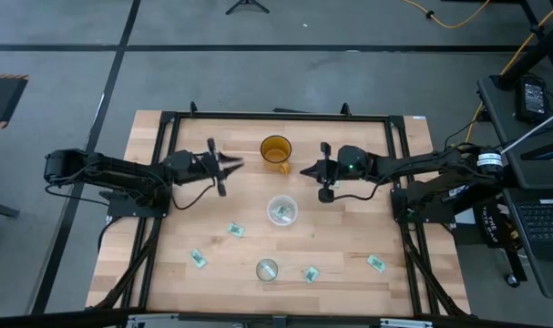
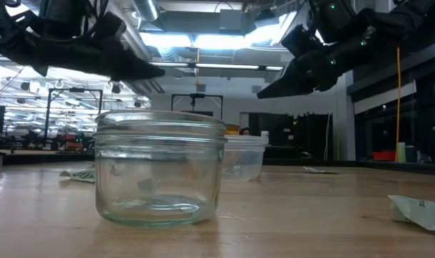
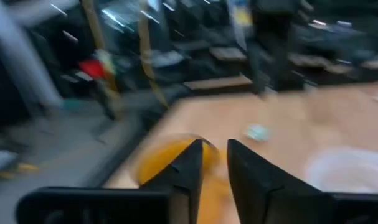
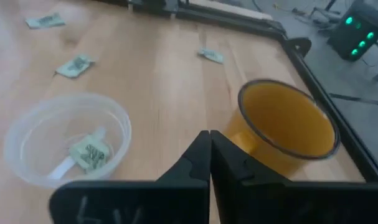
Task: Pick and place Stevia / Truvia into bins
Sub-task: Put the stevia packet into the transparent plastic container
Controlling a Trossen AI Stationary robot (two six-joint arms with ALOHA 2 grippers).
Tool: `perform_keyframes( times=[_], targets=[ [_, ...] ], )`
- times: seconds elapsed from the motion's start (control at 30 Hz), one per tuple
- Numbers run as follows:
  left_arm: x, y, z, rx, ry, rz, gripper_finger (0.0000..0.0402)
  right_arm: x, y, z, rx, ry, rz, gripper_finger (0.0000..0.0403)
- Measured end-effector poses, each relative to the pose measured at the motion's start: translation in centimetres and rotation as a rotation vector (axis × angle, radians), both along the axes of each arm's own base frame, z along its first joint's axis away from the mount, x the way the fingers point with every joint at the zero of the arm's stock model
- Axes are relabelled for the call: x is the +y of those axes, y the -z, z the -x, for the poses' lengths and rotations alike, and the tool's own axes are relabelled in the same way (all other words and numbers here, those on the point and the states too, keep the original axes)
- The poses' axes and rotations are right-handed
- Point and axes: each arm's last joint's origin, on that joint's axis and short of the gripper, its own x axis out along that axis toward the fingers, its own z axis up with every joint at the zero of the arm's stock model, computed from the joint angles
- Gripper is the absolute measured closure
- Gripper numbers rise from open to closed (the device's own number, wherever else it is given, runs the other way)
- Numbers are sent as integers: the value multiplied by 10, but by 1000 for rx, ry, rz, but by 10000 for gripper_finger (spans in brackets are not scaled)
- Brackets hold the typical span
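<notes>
The bench (image 1: 340,228) has a light wood plank top bounded by a black frame. An orange cup (image 1: 276,151) stands near the far edge at centre. The wider clear bin (image 1: 281,210) stands at mid-bench and contains two sachets. The smaller glass bin (image 1: 267,270) stands near the front edge. Six green-and-white sachets lie flat on the wood: one (image 1: 236,231) left of the wider bin, one (image 1: 198,261) toward the front left, one (image 1: 311,273) just beside the glass bin, one (image 1: 377,263) toward the front right, one under the left arm, and one under the right gripper.
</notes>
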Motion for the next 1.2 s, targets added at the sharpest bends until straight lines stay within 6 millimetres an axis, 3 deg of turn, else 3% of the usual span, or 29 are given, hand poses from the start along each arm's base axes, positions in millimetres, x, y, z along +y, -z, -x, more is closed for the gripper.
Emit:
perform_keyframes(
  times=[0.13,0.43,0.6,0.73,0.97,1.2],
  targets=[
    [2,-8,1,-74,-81,-34,287,-1,1,1,3,14,-21,397],
    [3,-5,2,-120,-145,154,209,-1,2,1,21,5,-4,389],
    [5,-9,-8,1,-320,212,206,-1,2,1,20,5,-3,399],
    [7,-29,-18,217,-436,295,207,-1,2,1,20,4,0,396],
    [8,-65,-11,344,-625,545,208,-7,0,1,0,24,5,385],
    [5,-60,5,448,-767,677,208,-14,0,3,1,54,4,395]
  ],
)
